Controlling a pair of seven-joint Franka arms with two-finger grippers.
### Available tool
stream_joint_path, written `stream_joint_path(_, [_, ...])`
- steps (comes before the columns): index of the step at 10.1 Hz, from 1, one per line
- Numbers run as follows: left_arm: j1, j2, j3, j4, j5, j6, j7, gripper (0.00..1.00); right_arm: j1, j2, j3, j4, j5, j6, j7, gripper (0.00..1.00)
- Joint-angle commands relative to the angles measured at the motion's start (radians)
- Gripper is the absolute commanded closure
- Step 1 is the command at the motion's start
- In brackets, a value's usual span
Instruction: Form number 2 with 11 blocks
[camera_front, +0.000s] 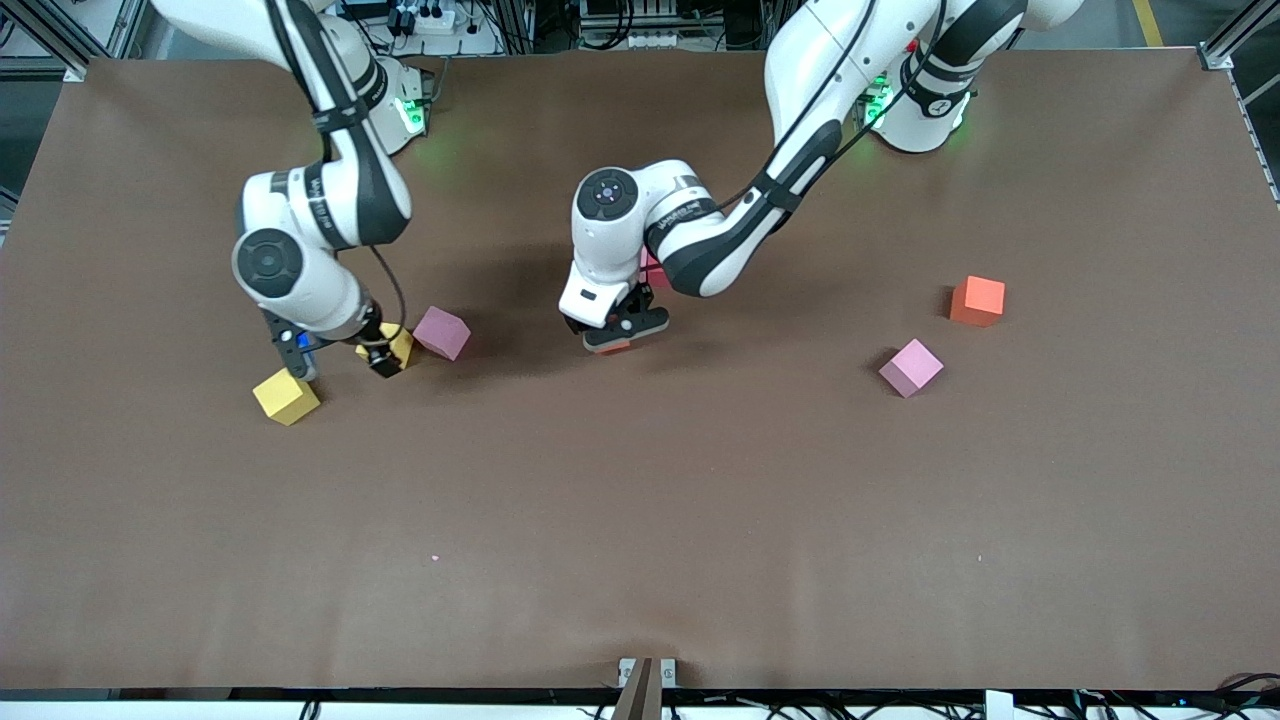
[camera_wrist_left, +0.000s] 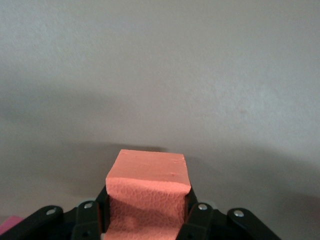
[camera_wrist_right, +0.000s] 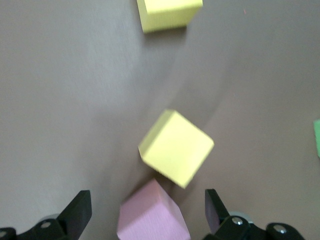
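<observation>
Flanking yellow block (camera_front: 398, 345), pink block (camera_front: 442, 332) (touching)

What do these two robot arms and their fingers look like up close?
Both arms are glossy white shells with black joint bands, round dark-centred caps on the joints and black cables along them. Green lights glow at the bases. The left gripper and right gripper have black fingers fixed with silver screws.

White arms (camera_front: 330, 190), black joint bands, round grey caps; black claws (camera_wrist_left: 145, 220), silver screws; green base lights.
</observation>
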Motion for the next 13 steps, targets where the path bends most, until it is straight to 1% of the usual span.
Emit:
stream_joint_path(1, [-0.048,0.008,0.016,0.027,-0.007,-0.021,0.006,0.71,-0.034,0.013,0.008,-0.034,-0.019,0.08,-0.015,0.0])
stream_joint_path(2, [-0.05,0.008,0.017,0.027,0.008,-0.023,0.01,0.71,-0.032,0.02,0.008,-0.035,-0.019,0.087,-0.015,0.0])
stream_joint_path(3, [-0.064,0.01,0.017,0.022,0.049,-0.023,0.037,0.71,-0.051,0.023,0.01,-0.037,-0.005,0.099,-0.015,0.0])
stream_joint_path(4, [-0.079,0.019,0.016,0.023,0.054,-0.023,0.04,0.71,-0.077,0.05,0.013,-0.046,0.024,0.128,-0.015,0.0])
stream_joint_path(5, [-0.079,0.024,0.016,0.022,0.054,-0.023,0.071,0.71,-0.077,0.059,0.013,-0.046,0.073,0.131,-0.013,0.0])
stream_joint_path(6, [-0.081,0.028,0.017,0.022,0.054,-0.023,0.098,0.71,-0.077,0.064,0.013,-0.054,0.099,0.133,-0.013,0.0])
stream_joint_path(8, [-0.087,0.039,0.016,0.022,0.054,-0.023,0.1,0.71,-0.069,0.086,0.016,-0.084,0.174,0.177,-0.013,0.0])
stream_joint_path(11, [-0.088,0.041,0.016,0.017,0.045,-0.023,0.099,0.71,-0.045,0.087,0.017,-0.106,0.185,0.179,-0.004,0.0])
stream_joint_path(12, [-0.09,0.041,0.016,0.017,0.042,-0.023,0.099,0.71,-0.042,0.087,0.017,-0.106,0.184,0.174,-0.031,0.0])
stream_joint_path(13, [-0.095,0.041,0.016,0.017,0.04,-0.023,0.099,0.71,-0.04,0.086,0.017,-0.106,0.182,0.163,-0.109,0.0])
